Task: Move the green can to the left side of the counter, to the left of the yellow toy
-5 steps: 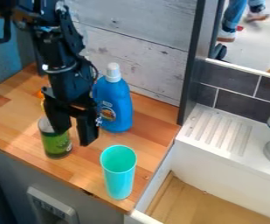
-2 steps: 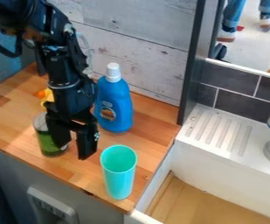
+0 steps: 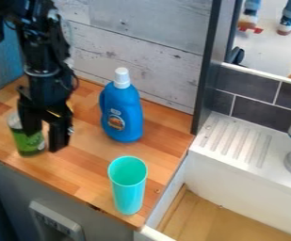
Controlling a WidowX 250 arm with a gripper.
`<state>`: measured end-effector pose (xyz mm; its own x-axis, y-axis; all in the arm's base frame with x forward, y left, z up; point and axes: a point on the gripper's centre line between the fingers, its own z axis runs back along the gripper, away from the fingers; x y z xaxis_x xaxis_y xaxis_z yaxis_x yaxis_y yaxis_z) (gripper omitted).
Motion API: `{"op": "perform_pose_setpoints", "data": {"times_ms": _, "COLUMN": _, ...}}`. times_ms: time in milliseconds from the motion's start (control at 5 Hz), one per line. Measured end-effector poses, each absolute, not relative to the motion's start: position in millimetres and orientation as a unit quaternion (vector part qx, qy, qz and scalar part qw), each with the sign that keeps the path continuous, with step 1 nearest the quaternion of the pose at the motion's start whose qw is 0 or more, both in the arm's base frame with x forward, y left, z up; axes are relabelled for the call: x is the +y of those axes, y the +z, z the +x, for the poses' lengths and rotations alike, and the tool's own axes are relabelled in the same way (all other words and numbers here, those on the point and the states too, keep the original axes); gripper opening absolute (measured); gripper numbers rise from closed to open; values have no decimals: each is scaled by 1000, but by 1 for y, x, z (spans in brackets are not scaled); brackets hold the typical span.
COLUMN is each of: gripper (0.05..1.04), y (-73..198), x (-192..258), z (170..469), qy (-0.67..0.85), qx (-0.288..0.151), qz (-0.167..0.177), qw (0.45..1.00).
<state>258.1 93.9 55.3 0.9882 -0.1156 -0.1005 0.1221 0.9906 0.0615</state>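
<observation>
Black two-finger pincer (image 3: pixel 44 140), fingers apart; green-and-silver cylindrical can (image 3: pixel 30 145), now farther from turquoise tapered plastic cup (image 3: pixel 128 193): apparently nudged across worktop (image 3: pixel 88 164), not grasped.

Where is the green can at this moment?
In the camera view, the can is upright at the left of the wooden counter, partly hidden behind the gripper and left of the blue bottle.

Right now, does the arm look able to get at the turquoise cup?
Probably yes: the claw is open, and only wooden countertop lies between it and the turquoise cup. The blue bottle stands off to one side of that line.
</observation>
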Motion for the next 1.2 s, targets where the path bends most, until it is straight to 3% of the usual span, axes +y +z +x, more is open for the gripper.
{"op": "perform_pose_setpoints", "data": {"times_ms": 800, "gripper": 1001, "y": 56, "x": 152, "z": 255, "qy": -40, "qx": 76, "qz": 52, "qw": 995}}
{"op": "perform_pose_setpoints", "data": {"times_ms": 1200, "gripper": 1001, "y": 91, "x": 157, "z": 259, "qy": -30, "qx": 26, "qz": 91, "qw": 995}}
